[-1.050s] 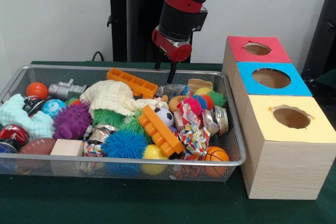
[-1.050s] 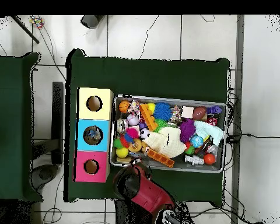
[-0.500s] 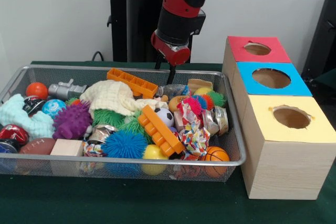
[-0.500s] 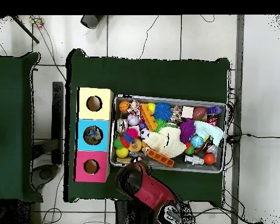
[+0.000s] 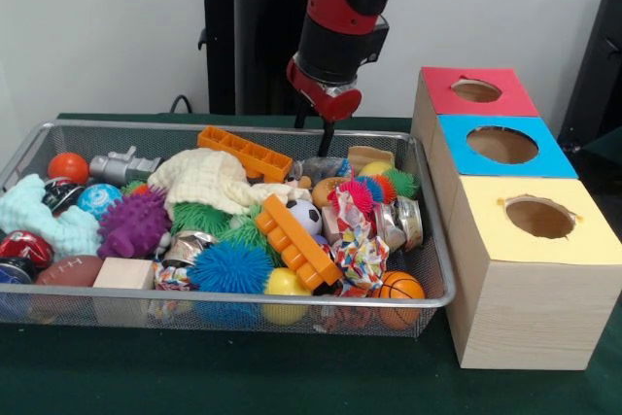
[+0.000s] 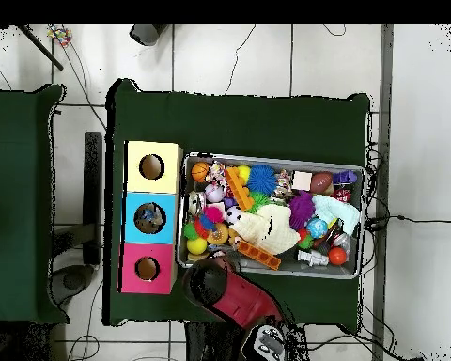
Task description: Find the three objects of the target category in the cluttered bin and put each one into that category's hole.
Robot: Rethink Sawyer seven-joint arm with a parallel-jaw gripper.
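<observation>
A wire bin point(image 5: 117, 123) holds a heap of toys: two orange bricks point(image 5: 296, 240), a small soccer ball point(image 5: 306, 216), a basketball point(image 5: 398, 287), a blue spiky ball point(image 5: 228, 267), a purple spiky ball point(image 5: 134, 224) and a cream cloth point(image 5: 209, 177). My gripper point(image 5: 315, 131) hangs over the bin's back rim, right of centre, open with nothing between its thin dark fingers. In the overhead view the red arm point(image 6: 231, 299) covers the gripper beside the bin point(image 6: 272, 158).
Three boxes with round holes stand in a row right of the bin: red point(image 5: 437, 85), blue point(image 5: 554, 157), yellow point(image 5: 486, 230). From above, something lies inside the blue box's point(image 6: 135, 202) hole. A football point(image 5: 70, 269), a wooden block point(image 5: 124, 272) and an orange ball point(image 5: 68, 166) fill the bin's left end.
The gripper has drifted a little to the right along the bin's back rim, toward the boxes. The toys have not moved.
</observation>
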